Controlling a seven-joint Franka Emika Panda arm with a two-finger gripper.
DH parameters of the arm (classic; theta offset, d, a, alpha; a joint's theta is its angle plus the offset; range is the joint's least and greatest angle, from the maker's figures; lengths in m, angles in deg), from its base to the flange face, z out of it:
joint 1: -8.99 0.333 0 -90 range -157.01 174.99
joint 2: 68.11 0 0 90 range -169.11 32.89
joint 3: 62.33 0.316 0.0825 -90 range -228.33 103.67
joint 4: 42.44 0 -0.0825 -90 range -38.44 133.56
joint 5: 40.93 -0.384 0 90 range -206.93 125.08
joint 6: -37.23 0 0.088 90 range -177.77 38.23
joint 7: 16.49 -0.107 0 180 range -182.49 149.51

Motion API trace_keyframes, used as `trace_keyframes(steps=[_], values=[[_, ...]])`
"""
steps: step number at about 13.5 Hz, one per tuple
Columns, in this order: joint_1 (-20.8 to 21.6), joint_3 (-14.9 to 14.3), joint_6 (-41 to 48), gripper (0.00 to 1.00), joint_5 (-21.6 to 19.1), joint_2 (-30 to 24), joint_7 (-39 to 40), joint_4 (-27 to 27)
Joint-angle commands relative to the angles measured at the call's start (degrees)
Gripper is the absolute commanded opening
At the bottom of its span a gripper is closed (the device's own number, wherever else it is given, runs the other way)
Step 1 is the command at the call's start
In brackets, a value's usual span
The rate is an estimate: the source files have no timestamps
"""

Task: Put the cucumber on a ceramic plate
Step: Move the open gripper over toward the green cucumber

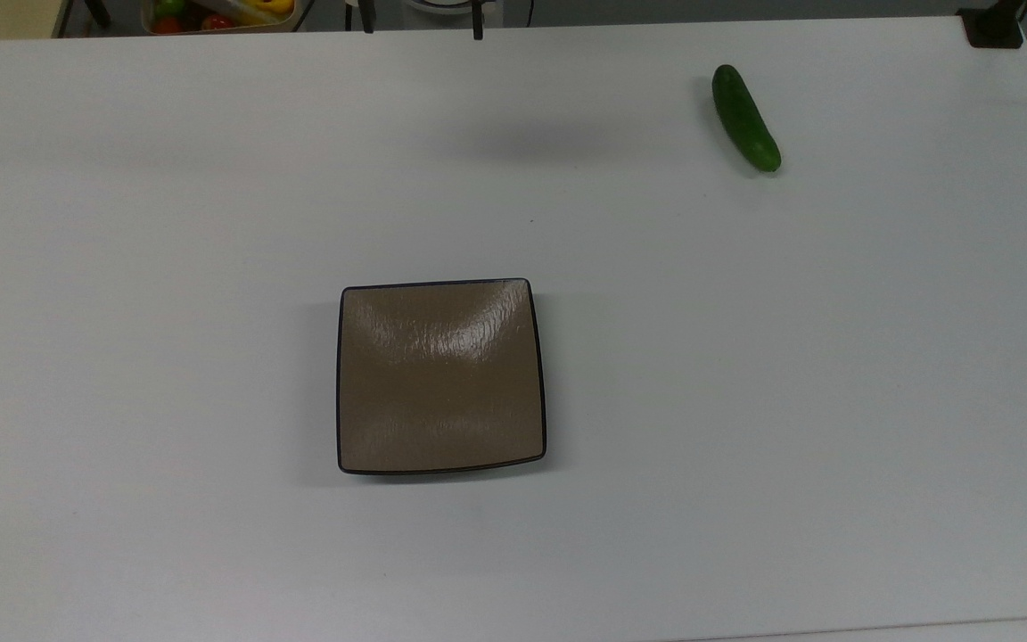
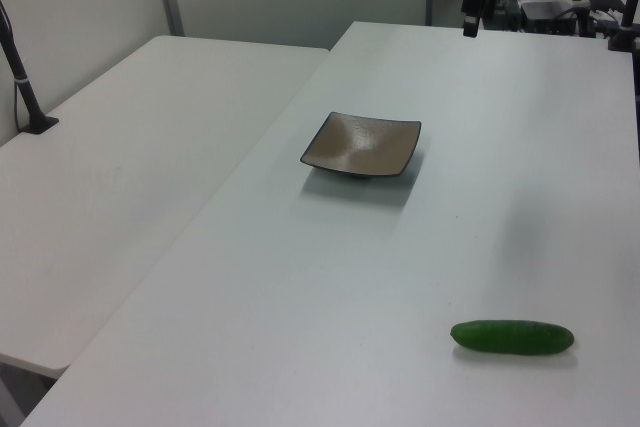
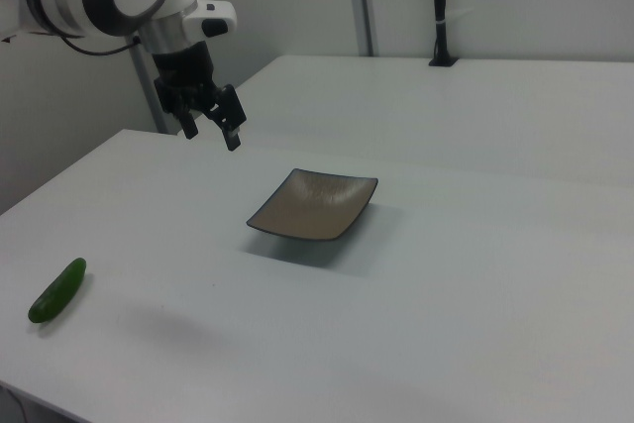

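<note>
The dark-green cucumber (image 1: 745,118) lies on the white table near the top view's upper right, far from the plate; it also sits at the left view's lower right (image 2: 512,337) and the right view's lower left (image 3: 57,290). The square brown-tan ceramic plate (image 1: 442,374) rests bare near the table's middle (image 2: 360,144) (image 3: 312,206). My gripper (image 3: 211,129) hangs open and holding nothing, high above the table, behind the plate at the right view's upper left. Its dark fingers (image 1: 478,25) poke in at the top view's top edge.
A bin of colourful fruit (image 1: 219,13) sits beyond the table's far edge. A black clamped post (image 1: 995,27) stands at the top view's upper-right corner. A second white table (image 2: 120,167) adjoins at the left view's left, with its own post (image 2: 25,77).
</note>
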Motion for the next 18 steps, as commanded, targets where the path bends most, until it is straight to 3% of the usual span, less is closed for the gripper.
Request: trace_keyframes(steps=[1,11,18], values=[[2.9,-2.0,0.5,1.00,-1.2,-1.0,1.4,1.4],[3.1,-3.4,0.4,1.00,-1.3,-1.5,0.8,1.1],[13.3,-3.4,4.6,1.00,-1.4,-1.2,1.2,2.9]])
